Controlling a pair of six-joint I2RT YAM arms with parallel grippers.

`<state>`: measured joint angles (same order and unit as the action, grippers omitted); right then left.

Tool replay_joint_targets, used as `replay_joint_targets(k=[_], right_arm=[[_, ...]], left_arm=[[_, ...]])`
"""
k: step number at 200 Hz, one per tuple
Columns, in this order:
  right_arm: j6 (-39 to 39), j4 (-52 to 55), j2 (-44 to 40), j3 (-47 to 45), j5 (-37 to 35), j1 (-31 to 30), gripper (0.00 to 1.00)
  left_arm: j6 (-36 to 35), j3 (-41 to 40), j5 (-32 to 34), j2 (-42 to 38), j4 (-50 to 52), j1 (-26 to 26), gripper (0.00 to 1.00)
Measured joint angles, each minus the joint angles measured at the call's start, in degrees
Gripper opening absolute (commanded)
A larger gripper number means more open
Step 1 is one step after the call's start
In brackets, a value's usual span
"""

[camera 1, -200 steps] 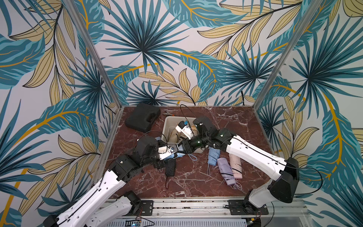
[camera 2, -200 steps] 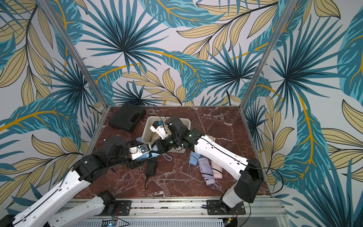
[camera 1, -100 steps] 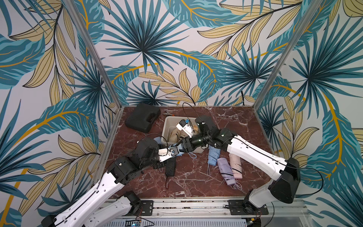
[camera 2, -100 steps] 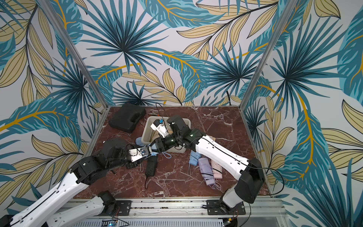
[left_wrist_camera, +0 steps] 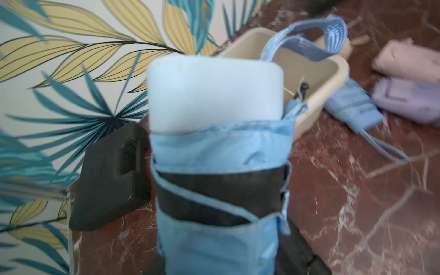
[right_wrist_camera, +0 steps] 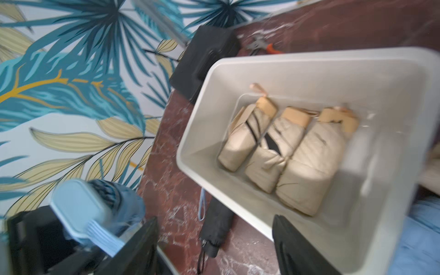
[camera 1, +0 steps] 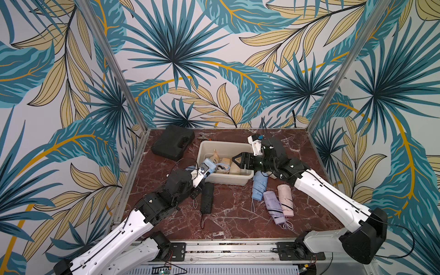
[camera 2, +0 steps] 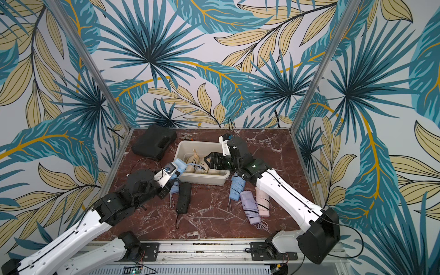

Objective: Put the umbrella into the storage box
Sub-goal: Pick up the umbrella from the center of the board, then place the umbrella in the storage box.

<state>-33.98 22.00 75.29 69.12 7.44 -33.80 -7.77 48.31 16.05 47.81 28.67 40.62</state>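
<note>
Evidently the left gripper (camera 1: 202, 175) is clamped on the umbrella (left_wrist_camera: 219, 142), a pale blue folded one. It grips around the fabric, so the hard cap end points ahead toward the box (camera 1: 228, 180). That hold suits an end-first drop. The umbrella is tilted up off the table (camera 1: 233, 223), with its cap at the box's near left corner. Whether the cap is over the rim or just beside it, I cannot tell. It is not yet inside. Its strap (left_wrist_camera: 309, 40) loops loose past the cap and could catch on the rim.

The right gripper (camera 1: 234, 160) hovers over the right part of the box with its jaws wide and nothing between them. Placed there, it may crowd the drop unless it backs off.

Three beige umbrellas (right_wrist_camera: 273, 147) lie side by side on the box floor, with some bare floor beside them, so there looks to be room for one more.

A black umbrella (camera 1: 206, 197) lies just in front of the box, near the left gripper. A second blue (camera 1: 259, 185), a lilac (camera 1: 273, 207) and a pink one (camera 1: 285, 200) lie together to the right, likely waiting their turn. The black case (camera 1: 172, 141) sits apart at the far left.
</note>
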Motion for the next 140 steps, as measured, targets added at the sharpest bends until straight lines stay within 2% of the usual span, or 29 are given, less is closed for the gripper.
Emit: replay_joint_targets(k=[26, 63, 92, 140], right_arm=[[-0.02, 1.09, -2.6, -0.96, -9.35, 0.02, 0.78], [1.18, 2.62, -3.56, -0.98, -16.76, 0.02, 0.78], [1.68, 3.93, -3.63, -1.01, -19.1, 0.0, 0.78], [1.95, 4.07, -4.44, -1.55, -19.58, 0.0, 0.78]], left_arm=[[9.9, 3.93, 4.57, 4.98, -2.58, -0.46, 0.0], [19.08, 16.24, 2.93, 17.92, -0.37, -3.23, 0.0], [22.47, 24.04, -0.96, 27.89, 2.97, -5.51, 0.0], [24.37, 32.26, -8.61, 42.27, 8.79, -8.92, 0.01]])
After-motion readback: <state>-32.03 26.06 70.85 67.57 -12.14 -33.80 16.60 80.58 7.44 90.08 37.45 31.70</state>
